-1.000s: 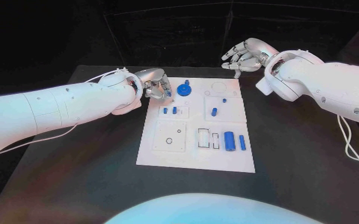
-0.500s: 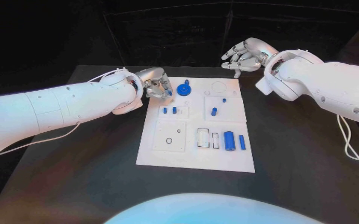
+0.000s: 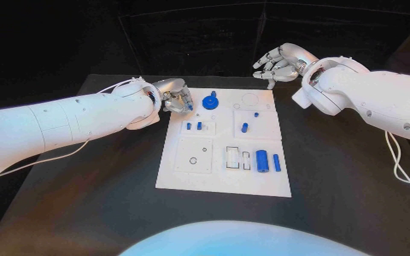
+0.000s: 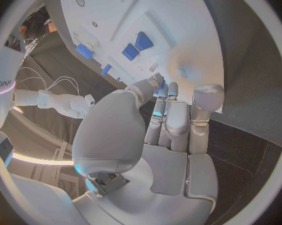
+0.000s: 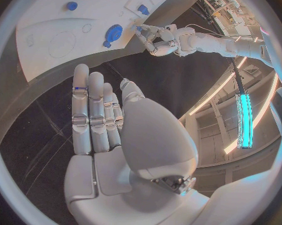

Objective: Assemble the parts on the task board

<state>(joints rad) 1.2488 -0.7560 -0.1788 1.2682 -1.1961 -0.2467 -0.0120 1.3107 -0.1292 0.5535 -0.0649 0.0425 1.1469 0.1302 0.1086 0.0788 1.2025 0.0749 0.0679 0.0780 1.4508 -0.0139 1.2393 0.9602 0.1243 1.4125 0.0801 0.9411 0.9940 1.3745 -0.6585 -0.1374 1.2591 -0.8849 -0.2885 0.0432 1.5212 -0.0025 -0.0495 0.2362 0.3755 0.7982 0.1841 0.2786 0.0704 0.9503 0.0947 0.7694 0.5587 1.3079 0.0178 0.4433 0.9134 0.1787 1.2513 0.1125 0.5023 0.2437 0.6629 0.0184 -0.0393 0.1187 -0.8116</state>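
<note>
The white task board (image 3: 224, 176) lies mid-table. A blue gear-shaped part (image 3: 210, 103) sits near its far left corner. Two small blue pegs (image 3: 194, 126) stand just nearer, and the left wrist view shows these pegs (image 4: 135, 46) too. A short blue part (image 3: 244, 128) is in the middle. A thick blue cylinder (image 3: 262, 161) and a thin one (image 3: 276, 162) lie at the right. My left hand (image 3: 177, 101) hovers at the board's far left edge beside the gear, fingers (image 4: 178, 110) curled, apparently holding a small blue part. My right hand (image 3: 278, 66) hangs beyond the far right corner, fingers (image 5: 90, 110) partly curled and holding nothing.
The black table (image 3: 94, 197) reaches well past the board on both sides and in front. The board has empty outlined slots (image 3: 232, 156) and a round hole (image 3: 193, 161) near its front. The right wrist view shows the gear (image 5: 113, 32) and my left hand (image 5: 160, 40).
My left hand has drawn back a little to the left, away from the gear. The right hand and the parts have not moved.
</note>
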